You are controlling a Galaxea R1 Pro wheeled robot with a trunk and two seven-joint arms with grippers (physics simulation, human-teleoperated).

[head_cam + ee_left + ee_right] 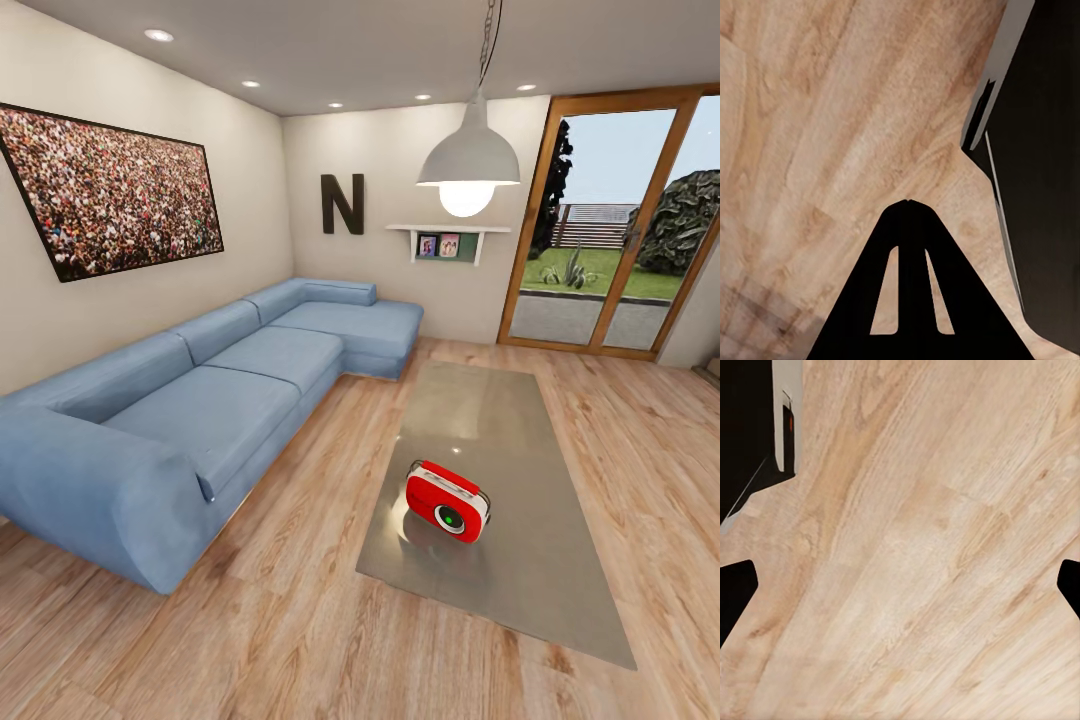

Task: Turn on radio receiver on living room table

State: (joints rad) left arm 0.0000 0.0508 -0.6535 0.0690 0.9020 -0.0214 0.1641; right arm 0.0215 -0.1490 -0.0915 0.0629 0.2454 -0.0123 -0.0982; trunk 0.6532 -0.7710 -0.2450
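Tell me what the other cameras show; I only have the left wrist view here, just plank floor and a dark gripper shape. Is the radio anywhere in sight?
Observer: Yes. In the head view the radio receiver sits on the table, toward its near end.
Operator: What's around that table?
Observer: A blue sofa runs along its left side, with wood floor between them.
Operator: And the right gripper?
Observer: In the right wrist view the right gripper is open, its fingertips at opposite edges of the picture, with only plank floor between them.
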